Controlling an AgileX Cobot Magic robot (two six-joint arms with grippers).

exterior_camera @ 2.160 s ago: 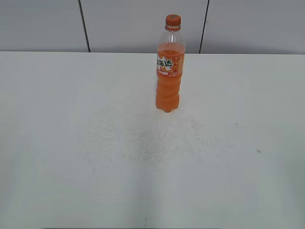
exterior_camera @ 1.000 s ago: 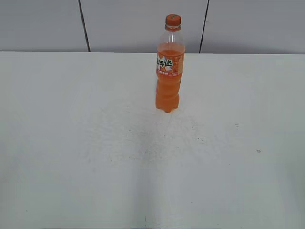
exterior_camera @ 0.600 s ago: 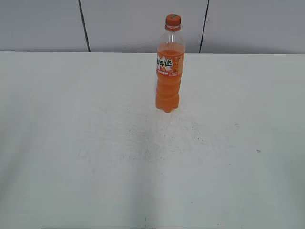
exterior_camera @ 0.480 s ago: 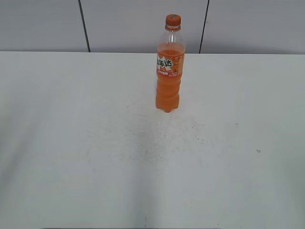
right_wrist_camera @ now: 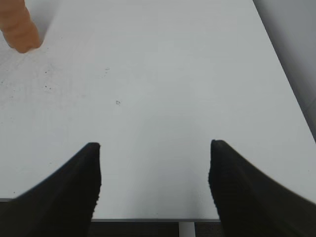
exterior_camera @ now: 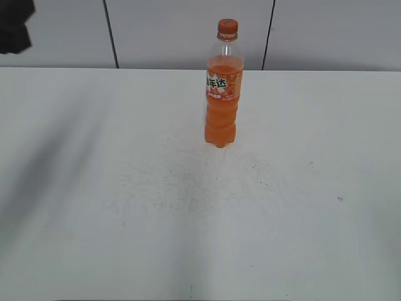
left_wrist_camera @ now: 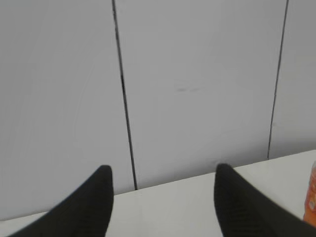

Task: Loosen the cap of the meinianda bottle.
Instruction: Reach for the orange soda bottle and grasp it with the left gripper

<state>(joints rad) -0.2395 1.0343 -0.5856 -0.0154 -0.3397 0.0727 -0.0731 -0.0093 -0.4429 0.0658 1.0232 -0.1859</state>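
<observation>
While meinianda bottle stands on speckled white table | grey panel wall behind | both end effectors spread wide, prob. empty

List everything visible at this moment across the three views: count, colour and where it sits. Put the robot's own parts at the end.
meinianda bottle: one, clear plastic with orange drink and an orange label, standing upright on the far middle of the table.
cap: one, orange, on the bottle's neck.
table: one, white with small dark specks near the middle, fills most of the exterior view.
wall: pale grey panels with dark vertical seams, behind the table.
left gripper: one, black, open and empty, facing the wall; a dark shape at the exterior view's top left corner looks like this arm.
right gripper: one, black, open and empty, above the table's near edge, the bottle's base far off to its left.
</observation>
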